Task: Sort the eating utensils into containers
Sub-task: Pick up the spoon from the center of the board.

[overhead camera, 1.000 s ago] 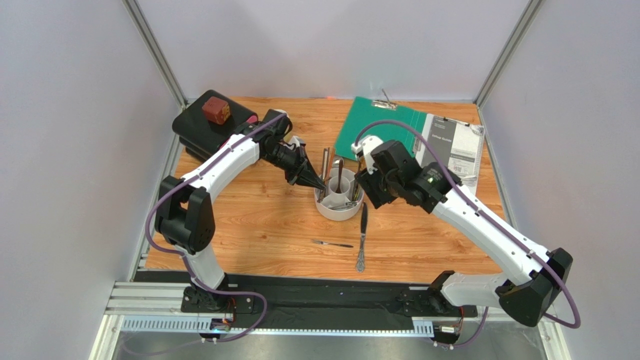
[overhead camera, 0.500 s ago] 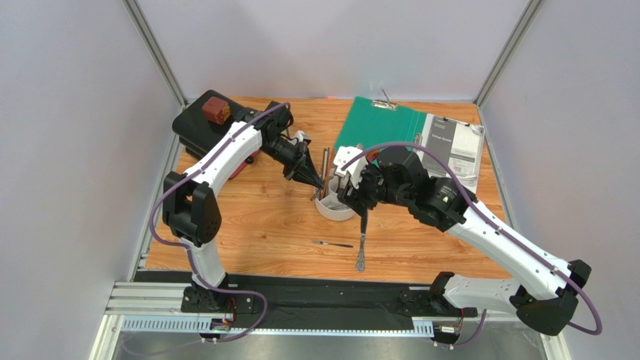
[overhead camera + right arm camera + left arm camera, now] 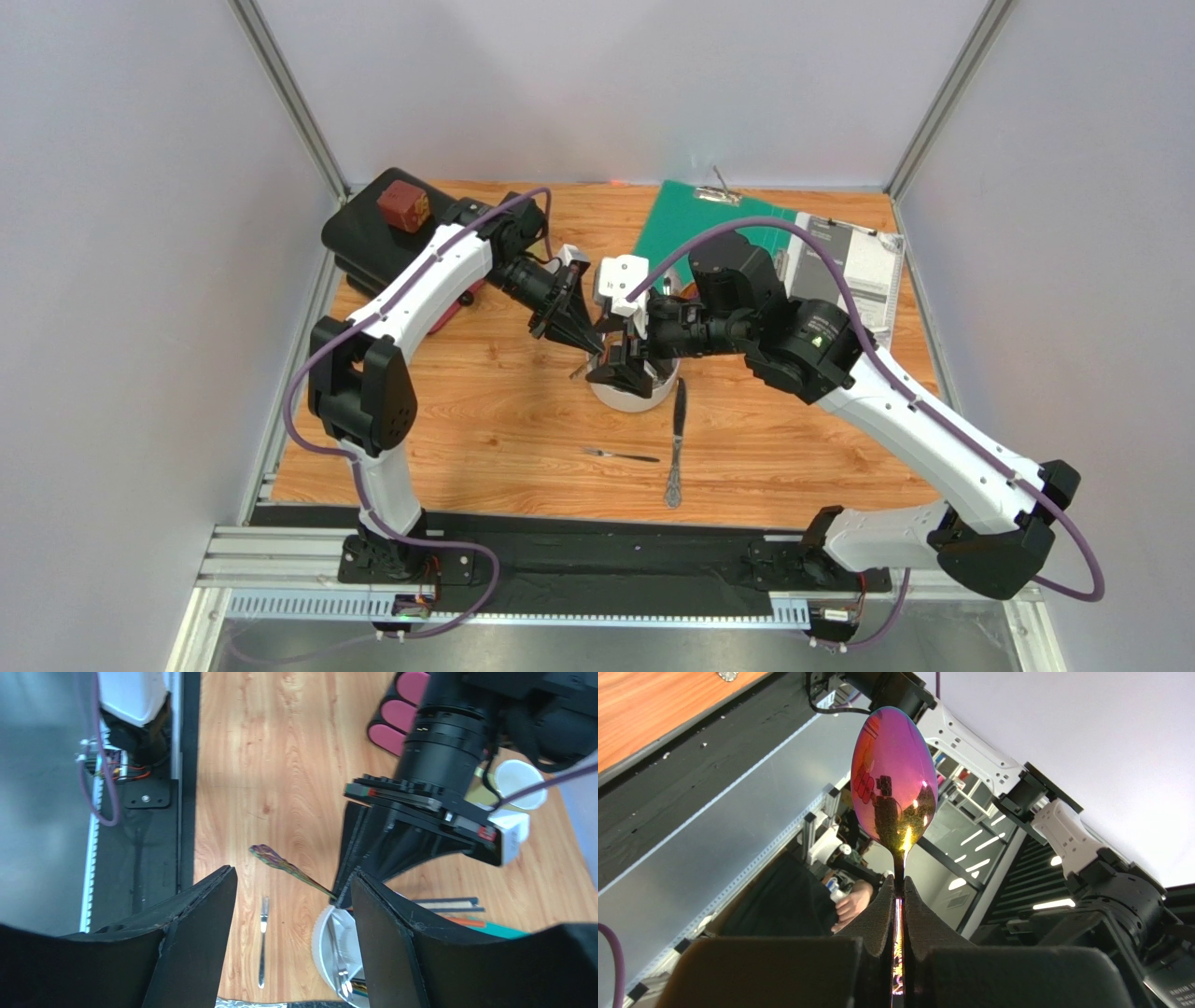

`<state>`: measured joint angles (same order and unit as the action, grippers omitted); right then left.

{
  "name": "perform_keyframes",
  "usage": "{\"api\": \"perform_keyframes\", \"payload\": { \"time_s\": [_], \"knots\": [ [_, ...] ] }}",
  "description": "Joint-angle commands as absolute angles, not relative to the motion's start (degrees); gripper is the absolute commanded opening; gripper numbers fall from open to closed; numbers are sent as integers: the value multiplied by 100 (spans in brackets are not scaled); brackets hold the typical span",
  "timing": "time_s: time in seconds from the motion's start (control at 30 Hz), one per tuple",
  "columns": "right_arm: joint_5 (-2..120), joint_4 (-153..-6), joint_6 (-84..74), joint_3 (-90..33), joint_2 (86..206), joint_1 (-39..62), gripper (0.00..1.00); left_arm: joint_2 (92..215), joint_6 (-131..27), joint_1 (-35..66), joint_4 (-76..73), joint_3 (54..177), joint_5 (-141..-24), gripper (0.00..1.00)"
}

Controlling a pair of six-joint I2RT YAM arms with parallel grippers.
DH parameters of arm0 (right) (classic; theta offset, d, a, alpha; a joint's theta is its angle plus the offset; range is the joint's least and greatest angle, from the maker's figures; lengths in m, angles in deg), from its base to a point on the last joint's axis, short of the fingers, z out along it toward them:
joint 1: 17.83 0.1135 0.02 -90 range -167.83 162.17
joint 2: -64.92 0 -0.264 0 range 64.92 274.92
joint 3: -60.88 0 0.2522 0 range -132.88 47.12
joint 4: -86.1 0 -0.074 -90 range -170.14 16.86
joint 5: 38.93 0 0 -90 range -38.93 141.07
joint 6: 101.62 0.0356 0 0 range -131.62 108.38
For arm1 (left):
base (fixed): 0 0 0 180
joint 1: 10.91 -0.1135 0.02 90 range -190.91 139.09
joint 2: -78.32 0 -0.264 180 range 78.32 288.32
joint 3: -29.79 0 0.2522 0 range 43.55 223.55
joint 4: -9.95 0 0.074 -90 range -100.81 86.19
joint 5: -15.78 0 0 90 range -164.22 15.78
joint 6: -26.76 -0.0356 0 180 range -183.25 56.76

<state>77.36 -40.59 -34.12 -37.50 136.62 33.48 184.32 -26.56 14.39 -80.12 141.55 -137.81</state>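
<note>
Swinging in, the right fingers (image 3: pixel 196 941) have spread wide, probably to take the iridescent spoon (image 3: pixel 892 777) the left fingers (image 3: pixel 877 918) clamp.

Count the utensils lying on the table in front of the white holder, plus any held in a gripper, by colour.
Iridescent: 1, the spoon in the left gripper
Silver: 2, a short piece and a long piece on the table
Total: 3

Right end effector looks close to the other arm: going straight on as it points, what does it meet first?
Probably the iridescent spoon held by the left end effector; beyond it, the table. Depth is unclear.
</note>
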Motion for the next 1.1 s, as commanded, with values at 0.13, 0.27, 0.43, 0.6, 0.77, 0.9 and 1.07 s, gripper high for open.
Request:
{"api": "perform_keyframes", "payload": {
  "time_s": [0.13, 0.27, 0.43, 0.6, 0.77, 0.9, 1.07],
  "knots": [
    [8667, -4112, -3728, -3647, 13515, 3385, 66, 18036, -2800, 1361, -8950, 14059, -14277, 0],
    [8763, -4199, -3737, -3436, 13445, 3385, 67, 18010, -2800, 1361, -8959, 14050, -14269, 0],
    [8755, -4462, -3711, -3137, 13400, 3385, 66, 18001, -2800, 1361, -9012, 14146, -14295, 0],
    [8711, -4744, -3702, -2987, 13435, 3394, 67, 17913, -2826, 1361, -9064, 14155, -14304, 0],
    [8465, -4797, -3790, -3083, 13471, 3464, 66, 17790, -2818, 1361, -9021, 14024, -14286, 0],
    [8465, -4920, -3816, -3110, 13523, 3482, 67, 17711, -2783, 1361, -8950, 13927, -14295, 0],
    [8395, -5034, -3798, -3101, 13681, 3534, 66, 17684, -2765, 1361, -8924, 13962, -14313, 0]
  ]
}}
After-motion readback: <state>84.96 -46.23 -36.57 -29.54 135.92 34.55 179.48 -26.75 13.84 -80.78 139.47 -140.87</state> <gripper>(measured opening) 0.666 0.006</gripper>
